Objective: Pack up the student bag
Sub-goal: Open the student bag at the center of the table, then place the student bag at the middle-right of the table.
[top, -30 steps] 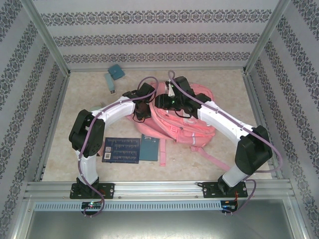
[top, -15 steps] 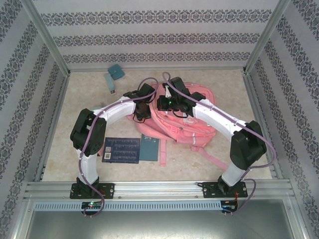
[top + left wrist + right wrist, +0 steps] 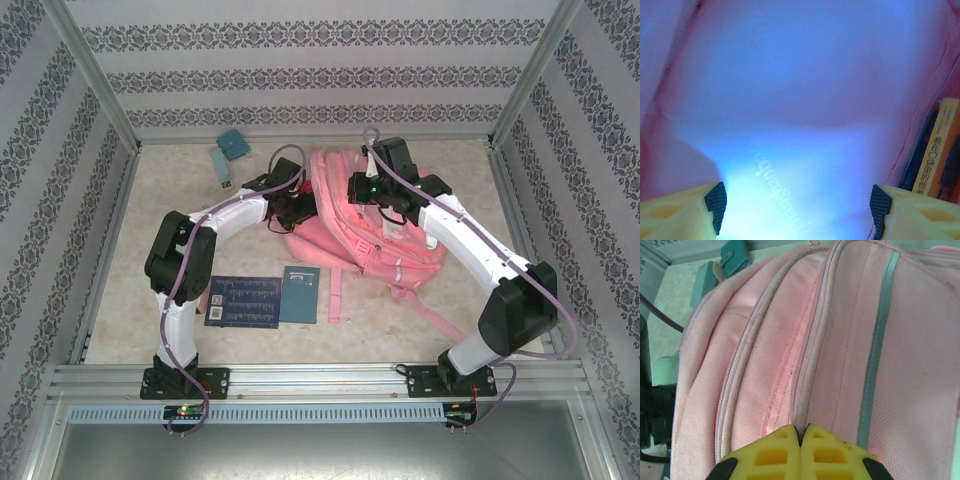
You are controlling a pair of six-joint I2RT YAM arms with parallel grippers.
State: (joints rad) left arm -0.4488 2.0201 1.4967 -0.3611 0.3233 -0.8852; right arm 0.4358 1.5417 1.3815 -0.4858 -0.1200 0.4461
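Book point(image 3: 935, 150) sits inside student bag point(image 3: 840, 340) beside spread left tool point(image 3: 797, 205); right tool point(image 3: 801, 432) pinches bag.

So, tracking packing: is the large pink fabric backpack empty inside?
Not empty: the left wrist view shows a yellow-spined book inside the backpack.

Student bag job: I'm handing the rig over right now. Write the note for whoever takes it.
Left gripper: open, reaching inside the student bag, holding nothing.
Right gripper: shut on the bag's outer fabric at a seam, apparently holding the opening up.
Done: one yellow-spined book is inside the bag, against its side.
Left: the dark blue booklet and teal notebook lie on the table in front of the bag. The small teal case and pale blue item sit at the far left. I cannot tell whether all of these go in. The bag is not zipped.
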